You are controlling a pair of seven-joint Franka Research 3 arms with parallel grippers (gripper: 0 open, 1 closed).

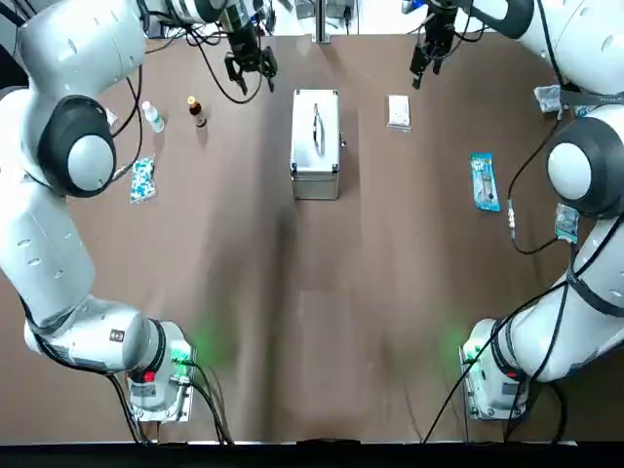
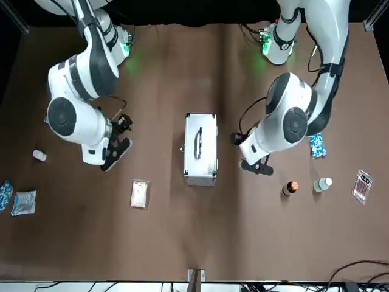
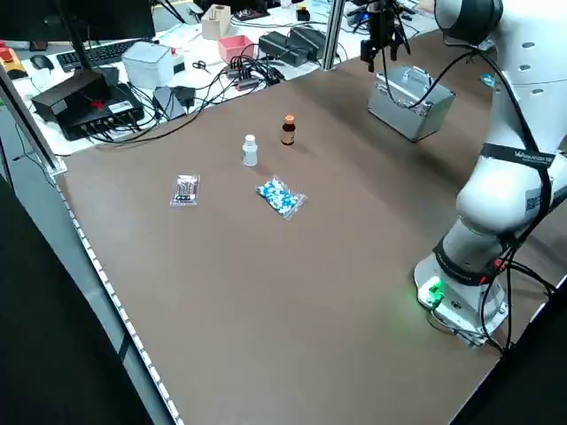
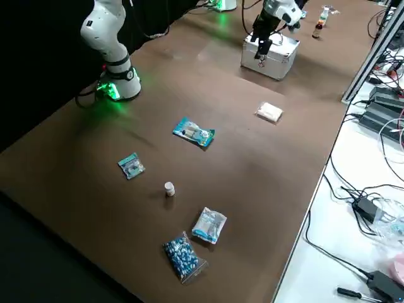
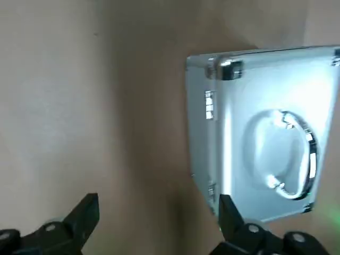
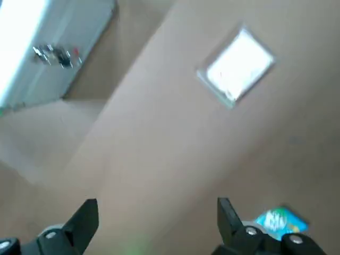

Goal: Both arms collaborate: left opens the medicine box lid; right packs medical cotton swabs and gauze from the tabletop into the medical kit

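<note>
Silver kit (image 1: 315, 146) shut | left jaws (image 5: 159, 196) near | right jaws (image 6: 158, 200) near gauze (image 1: 399, 111) | print (image 1: 485, 181) illegible

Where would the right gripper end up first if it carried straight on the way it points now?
Most likely the bare tabletop: the open right gripper seems to aim between the medical kit and the gauze, though depth is unclear.

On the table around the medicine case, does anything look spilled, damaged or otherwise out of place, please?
Nothing stands out: the case stands closed, and the gauze packet and blue swab packet lie flat, with no spill visible.
</note>
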